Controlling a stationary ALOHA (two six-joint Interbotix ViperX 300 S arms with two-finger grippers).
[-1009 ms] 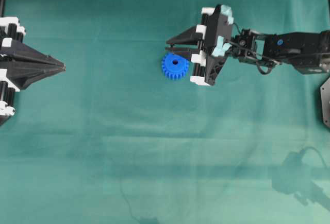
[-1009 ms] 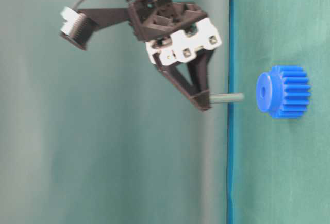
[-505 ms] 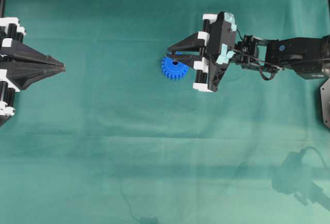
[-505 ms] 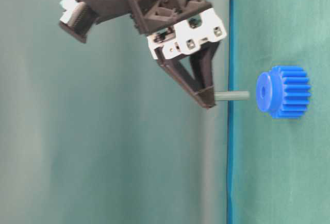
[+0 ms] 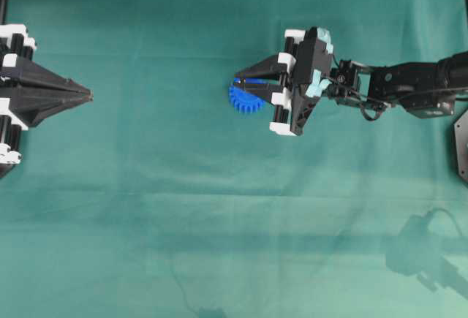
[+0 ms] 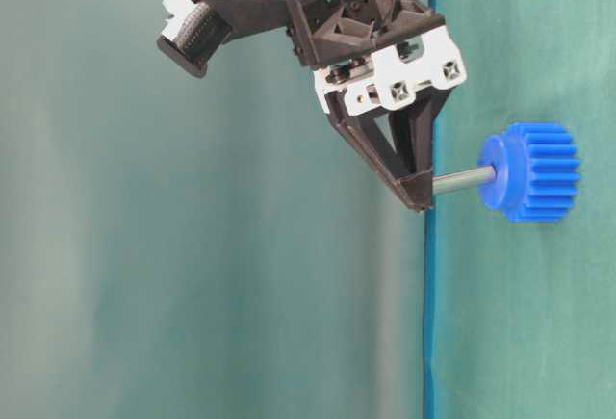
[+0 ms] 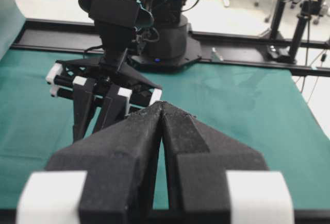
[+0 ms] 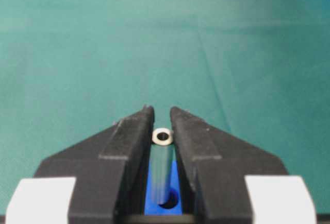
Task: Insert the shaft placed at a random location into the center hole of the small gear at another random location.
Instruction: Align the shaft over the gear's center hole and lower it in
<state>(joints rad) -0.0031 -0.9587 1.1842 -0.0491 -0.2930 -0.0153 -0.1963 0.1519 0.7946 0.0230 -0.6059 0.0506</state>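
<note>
Blue plastic marks the target from overhead: the small gear (image 5: 245, 99), a bright toothed wheel, lies flat on the green cloth (image 5: 219, 208) above the picture's centre. The right gripper (image 5: 243, 81) reaches in from three o'clock, its black pointed fingertips over the gear's upper half and hiding the hub. The left gripper (image 5: 89, 96) sits well apart at nine o'clock.

From table level, turned on its side, the shaft (image 6: 464, 180), a thin grey metal pin, runs from the right gripper's fingertips (image 6: 417, 192) toward three o'clock, and its free end meets the face of the gear's raised hub (image 6: 499, 174). The center hole is covered by the pin's end, so whether the tip has entered cannot be told here. I judge the step to be the start of insertion.

The left wrist view shows the left gripper's black jaws pressed together on nothing, with the right arm (image 7: 116, 54) beyond at eleven o'clock.

The right wrist view looks along the pin: its shiny ring-shaped end (image 8: 163, 136) sits between the two fingers (image 8: 129, 136), which pinch it from both sides. Its lower end reaches the blue hub at six o'clock, at the dark center hole (image 8: 169, 201). The pin looks smooth, straight and slim, close in width to the bore. The next move likely calls for a gentle push along the pin's axis, held square to the gear.
</note>
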